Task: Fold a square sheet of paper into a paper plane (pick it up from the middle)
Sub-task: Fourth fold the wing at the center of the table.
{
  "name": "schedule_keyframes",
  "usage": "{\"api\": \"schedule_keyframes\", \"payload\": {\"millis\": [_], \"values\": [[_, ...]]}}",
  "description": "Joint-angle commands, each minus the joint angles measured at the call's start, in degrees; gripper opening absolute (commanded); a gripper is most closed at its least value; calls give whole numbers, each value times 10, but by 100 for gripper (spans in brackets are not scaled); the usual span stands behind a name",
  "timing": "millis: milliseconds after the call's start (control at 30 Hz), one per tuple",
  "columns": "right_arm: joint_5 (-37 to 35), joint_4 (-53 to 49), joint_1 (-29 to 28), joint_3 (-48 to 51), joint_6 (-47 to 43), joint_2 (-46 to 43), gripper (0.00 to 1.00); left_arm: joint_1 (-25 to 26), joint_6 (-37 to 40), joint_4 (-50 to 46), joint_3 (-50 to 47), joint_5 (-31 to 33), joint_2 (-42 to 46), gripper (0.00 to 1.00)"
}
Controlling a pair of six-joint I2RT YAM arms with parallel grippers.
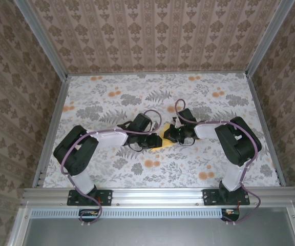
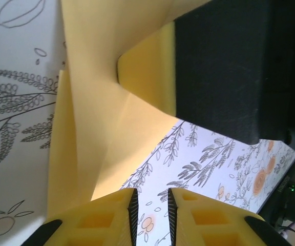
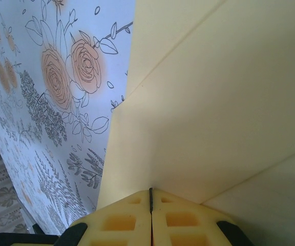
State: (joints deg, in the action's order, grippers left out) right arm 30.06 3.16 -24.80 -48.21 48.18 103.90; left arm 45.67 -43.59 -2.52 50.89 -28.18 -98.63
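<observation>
Square sheet of paper [image 1: 164, 143] [image 2: 96, 128] [image 3: 214, 113]: pale yellow, partly folded with diagonal creases, at the middle of the table [image 1: 111, 97]. Both grippers cover most of it from above, so its long axis and heading cannot be told. Right gripper [image 1: 171, 135] [image 3: 150, 197]: fingers pressed together, apparently pinching the sheet's edge. Left gripper [image 1: 155, 139] [image 2: 151, 207]: just beside it on the sheet's left, fingers narrowly apart, floral cloth showing between them.
</observation>
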Motion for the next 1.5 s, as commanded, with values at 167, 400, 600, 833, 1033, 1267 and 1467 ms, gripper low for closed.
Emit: {"api": "schedule_keyframes", "payload": {"millis": [167,400,600,833,1033,1267,1467], "values": [[-33,-16,-1,6,6,23,7,-17,-25,19,-28,35,-10,21],[-34,-22,2,5,5,24,7,-18,-25,1,-29,43,-19,19],[-36,-25,4,6,4,26,7,-21,-24,-23,-32,61,-20,18],[-36,-28,5,6,3,26,7,-23,-21,-37,-30,68,-19,16],[-36,-31,5,5,3,26,7,-20,-18,-13,-31,40,18,17],[-36,-31,6,5,2,27,7,-9,-18,6,-29,18,45,18],[-36,-31,6,6,3,31,7,-4,-24,8,-27,17,2,18]]}}
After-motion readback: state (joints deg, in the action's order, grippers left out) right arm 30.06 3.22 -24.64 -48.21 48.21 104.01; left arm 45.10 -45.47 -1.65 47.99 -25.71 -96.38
